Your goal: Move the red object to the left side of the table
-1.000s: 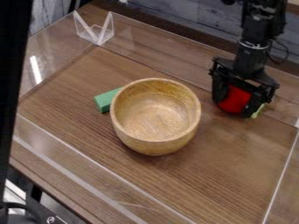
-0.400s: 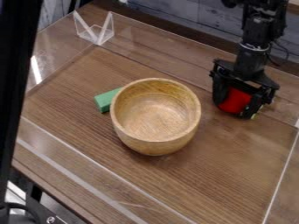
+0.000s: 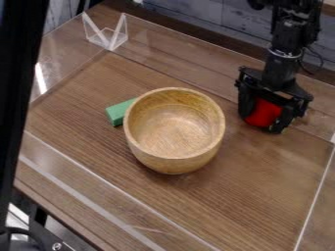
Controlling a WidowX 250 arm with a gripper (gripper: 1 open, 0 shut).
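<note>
Since the earlier frame, the black gripper [image 3: 268, 110] has shifted slightly about the red toy fruit [image 3: 264, 116], and the small green patch that showed at the fruit's right is now mostly hidden; the bowl and the green piece have stayed where they were.

From left to right in the view, a black strip [image 3: 8, 88] runs down the edge of the picture, with part of a dark device [image 3: 23, 235] at the bottom corner. Next comes the clear acrylic edging [image 3: 59, 173] of the dark brown wood-grain tabletop [image 3: 81, 127]. Toward the far left, a clear angular piece [image 3: 106, 33] stands near the back of the table. The flat green piece [image 3: 118, 113] lies just beside the round wooden bowl [image 3: 175, 131], whose open top faces up and whose inside shows bare wood.

To the right of the bowl and apart from it, the red toy fruit sits low between the gripper's fingers, on the right part of the table. The claw is spread wide around it; whether the fingers touch the fruit, I cannot tell. The black arm [image 3: 291, 34] reaches down from the upper right.
</note>
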